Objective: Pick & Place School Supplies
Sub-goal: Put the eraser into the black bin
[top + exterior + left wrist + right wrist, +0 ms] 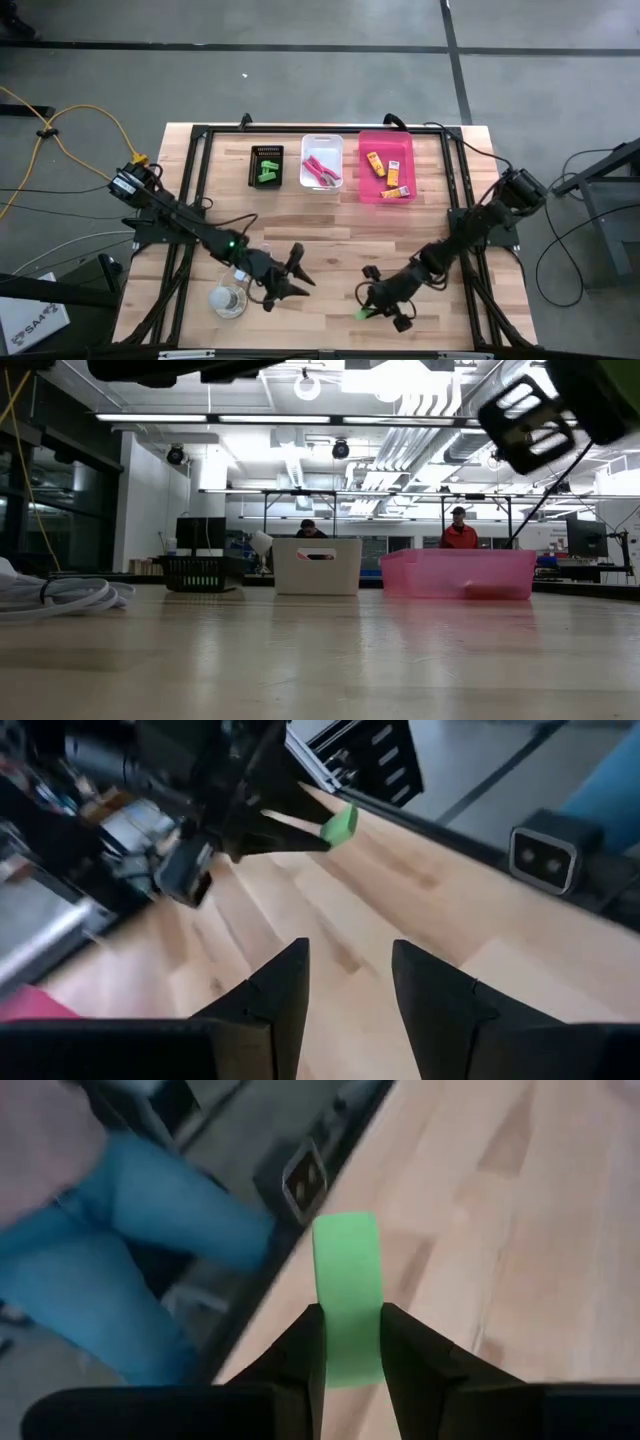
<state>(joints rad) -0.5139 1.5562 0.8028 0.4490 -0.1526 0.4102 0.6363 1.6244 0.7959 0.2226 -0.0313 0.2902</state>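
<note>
Three bins stand in a row at the table's [320,235] far side: a black bin [267,166], a white bin [322,162] and a pink bin [387,166]. In the high view the black bin holds green pieces [266,173], about three as far as can be made out. The white bin holds two pink scissors [321,172]. The pink bin holds three orange packets [386,174].

One more green piece [347,1295] is out at the near edge, clamped in the right gripper [349,1342]. It is a bright green block with rounded ends, sticking out past the fingertips [309,1330], which press on its two sides. The left wrist view shows the same piece lifted off the wood, at the tip of the right gripper.

The right arm reaches in from the right, bent low, its gripper near the front edge, right of centre. The left arm stretches in from the left, its gripper [293,273] near the front, left of centre, holding nothing, fingers [279,995] apart with bare wood between them. The two grippers face each other, well apart. A white device with a coiled cable stands just beside the left arm.
</note>
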